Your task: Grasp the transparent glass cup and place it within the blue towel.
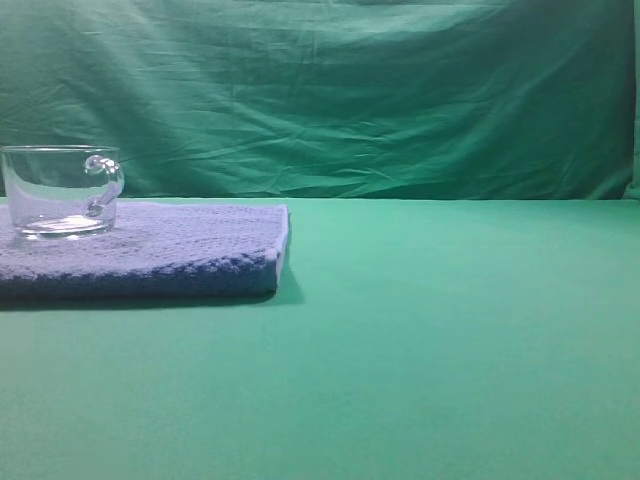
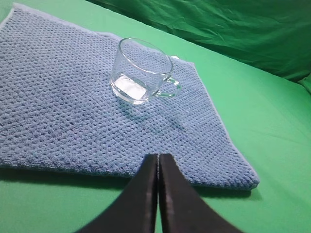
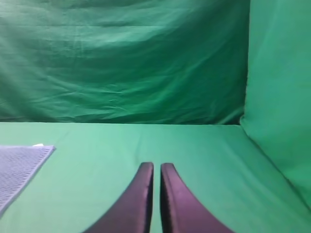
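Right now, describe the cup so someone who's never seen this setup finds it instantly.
Start at the green table; the only thing lying on it is a flat blue towel on its left side. The cup stands upright on that towel, toward the far edge. It is the one see-through thing there: squat clear glass, thick base, small loop handle.

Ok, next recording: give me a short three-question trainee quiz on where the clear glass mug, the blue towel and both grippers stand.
1. True or false: the clear glass mug stands upright on the folded blue woven towel.
2. The left gripper is: A) shut on the mug, B) shut and empty, apart from the mug, C) wide open.
3. In the exterior high view, toward which side does the mug's handle point?

Key: 1 true; 2 B; 3 right. The right gripper is also shut and empty.
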